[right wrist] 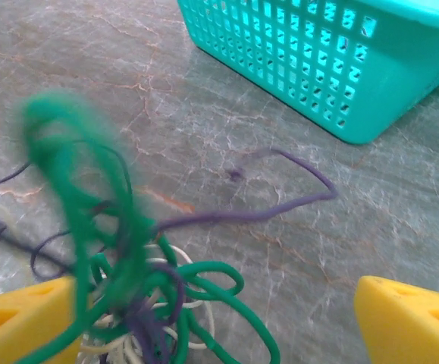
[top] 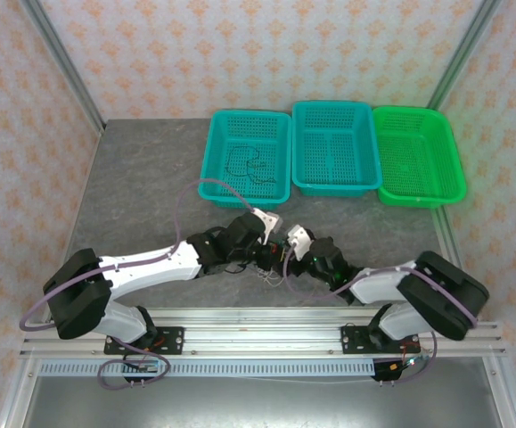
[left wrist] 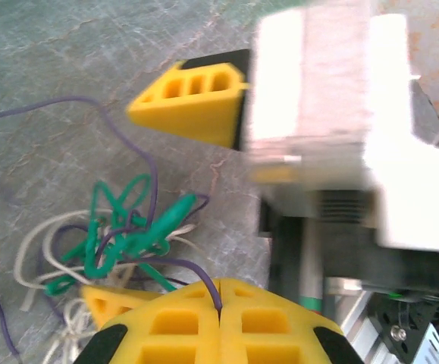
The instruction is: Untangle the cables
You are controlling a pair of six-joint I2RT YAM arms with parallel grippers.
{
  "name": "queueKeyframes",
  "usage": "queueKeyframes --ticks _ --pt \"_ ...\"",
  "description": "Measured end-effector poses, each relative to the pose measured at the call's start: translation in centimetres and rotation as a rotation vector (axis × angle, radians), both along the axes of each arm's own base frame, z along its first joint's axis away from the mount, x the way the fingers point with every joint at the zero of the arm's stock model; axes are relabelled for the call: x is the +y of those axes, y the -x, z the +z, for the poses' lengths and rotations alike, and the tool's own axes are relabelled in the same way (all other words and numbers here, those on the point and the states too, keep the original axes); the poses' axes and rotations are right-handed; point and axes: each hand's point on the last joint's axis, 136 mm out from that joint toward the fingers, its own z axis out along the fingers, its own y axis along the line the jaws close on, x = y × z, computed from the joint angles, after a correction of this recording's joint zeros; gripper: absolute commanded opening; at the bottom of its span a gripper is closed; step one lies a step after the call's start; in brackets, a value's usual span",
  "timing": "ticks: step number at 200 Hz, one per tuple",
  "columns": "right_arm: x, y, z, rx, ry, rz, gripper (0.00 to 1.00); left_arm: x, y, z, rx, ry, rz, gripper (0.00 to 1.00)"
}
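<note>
Pinching cables (left wrist: 128, 239) at fingertips, left gripper (left wrist: 219, 297)

Cables (top: 270, 275) lie on the bench (top: 142, 205) between my left pincer (left wrist: 219, 302) and right pincer (right wrist: 213, 324). Behind, three baskets (top: 333, 190) stand abreast; the leftmost basket (top: 215, 190) holds a loose cable (top: 250, 166).

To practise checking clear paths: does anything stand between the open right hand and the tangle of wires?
Nothing visible does. The tangle of wires lies on the table between the fingers of the open right hand, against one of them. The left hand is shut on a purple wire.
</note>
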Motion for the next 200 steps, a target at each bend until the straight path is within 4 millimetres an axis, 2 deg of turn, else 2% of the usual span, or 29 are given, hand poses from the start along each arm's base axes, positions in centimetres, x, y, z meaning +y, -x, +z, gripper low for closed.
queueKeyframes --ticks 11,34,58,94,120,145,150,162,175,188,200 --pt "0.5 -0.6 0.0 -0.018 -0.005 -0.002 0.72 -0.2 0.1 0.4 -0.007 0.014 -0.013 0.00" --pt "1.7 -2.1 0.9 -0.057 -0.035 -0.019 0.44 -0.1 0.5 1.8 -0.042 0.053 -0.033 0.00" --pt "2.3 -3.0 1.8 -0.040 -0.092 -0.055 0.27 1.3 1.1 3.6 -0.106 0.092 -0.028 0.00" --pt "2.7 -3.7 2.7 0.070 -0.229 -0.155 0.13 4.8 1.0 6.1 -0.220 0.107 0.056 0.00" --pt "1.1 -4.2 3.1 0.171 -0.330 -0.309 0.00 6.9 1.3 8.1 -0.276 0.110 0.103 0.00" --pt "-2.3 -4.6 3.5 0.283 -0.433 -0.530 0.00 8.5 1.6 9.3 -0.311 0.113 0.135 0.00" --pt "-3.9 -4.9 3.0 0.307 -0.440 -0.609 0.00 8.8 1.7 9.8 -0.321 0.119 0.141 0.00" --pt "-9.4 -5.8 1.4 0.347 -0.446 -0.849 0.00 9.7 2.0 11.2 -0.355 0.147 0.158 0.00" --pt "-14.5 -5.4 -0.4 0.384 -0.443 -1.059 0.00 10.6 2.0 12.4 -0.388 0.168 0.193 0.00" --pt "-17.7 -4.2 -1.6 0.421 -0.458 -1.187 0.00 11.8 1.6 12.5 -0.401 0.149 0.246 0.00" --pt "-19.5 -3.1 -2.2 0.447 -0.478 -1.262 0.00 12.7 1.1 12.0 -0.398 0.118 0.291 0.00"
